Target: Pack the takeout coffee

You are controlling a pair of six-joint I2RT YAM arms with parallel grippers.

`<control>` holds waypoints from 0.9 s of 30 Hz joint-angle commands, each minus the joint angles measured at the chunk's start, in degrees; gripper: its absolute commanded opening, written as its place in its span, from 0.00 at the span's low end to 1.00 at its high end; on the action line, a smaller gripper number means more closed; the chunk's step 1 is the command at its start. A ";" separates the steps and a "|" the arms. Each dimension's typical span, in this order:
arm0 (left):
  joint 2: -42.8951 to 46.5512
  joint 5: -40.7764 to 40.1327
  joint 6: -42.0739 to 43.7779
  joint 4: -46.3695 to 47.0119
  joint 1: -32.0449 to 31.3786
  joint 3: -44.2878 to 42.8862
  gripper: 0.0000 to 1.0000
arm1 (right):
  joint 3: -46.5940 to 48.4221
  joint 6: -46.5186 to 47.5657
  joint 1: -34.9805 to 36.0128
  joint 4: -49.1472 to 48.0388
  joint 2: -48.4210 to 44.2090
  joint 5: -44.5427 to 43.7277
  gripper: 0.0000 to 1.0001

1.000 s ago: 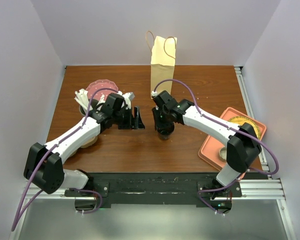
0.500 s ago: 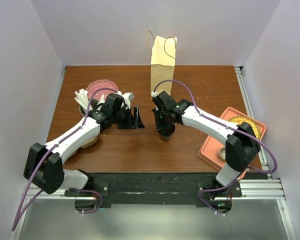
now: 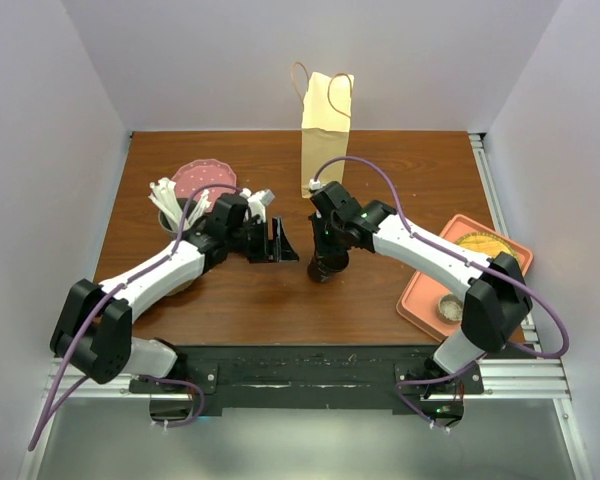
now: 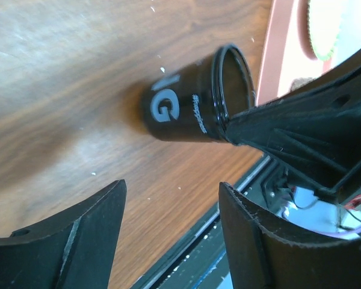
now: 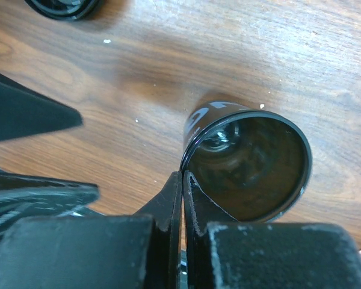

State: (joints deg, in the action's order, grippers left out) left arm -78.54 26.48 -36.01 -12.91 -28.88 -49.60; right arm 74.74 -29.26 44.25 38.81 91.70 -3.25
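Right gripper (image 5: 182, 174) hangs over the brown wooden table (image 3: 400, 170), before the tall tan paper bag (image 3: 326, 115) — fingers pressed together at the rim of the small black lidless cup (image 5: 246, 168) mid-table; we fear this thin bite slips.

Glossy black cup (image 5: 246, 162), smooth wood-grain table (image 5: 168, 60)

The left gripper (image 4: 171, 189) holds its fingers spread wide above the wooden table (image 4: 60, 90). Beyond them the takeout coffee (image 4: 180, 111) (dark, with grey lettering) is pinched at its rim by the right gripper (image 4: 231, 125). A salmon tray (image 4: 283, 48) lies behind it, at the top right.
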 commanded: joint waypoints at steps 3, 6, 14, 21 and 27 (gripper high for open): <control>-0.55 7.88 -3.54 15.62 0.58 5.57 0.64 | -0.21 -5.90 0.22 -2.86 -1.96 -1.24 0.00; -1.78 9.73 -4.68 18.96 0.58 7.24 0.63 | -0.47 -6.78 0.22 -3.47 -1.79 -0.98 0.00; -3.54 11.84 -7.23 24.07 0.50 8.65 0.64 | -0.91 -8.27 0.22 -3.56 -2.14 -1.50 0.00; -6.09 12.45 -8.46 26.53 0.50 8.91 0.65 | -0.82 -9.33 0.14 -3.65 -2.93 -2.73 0.00; -7.06 12.46 -8.64 26.97 0.41 9.26 0.65 | -0.47 -10.56 0.22 -3.04 -3.63 -4.92 0.00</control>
State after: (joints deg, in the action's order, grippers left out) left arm -85.30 37.65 -43.99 10.35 -28.88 -41.30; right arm 74.11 -37.98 44.25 37.21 91.11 -5.08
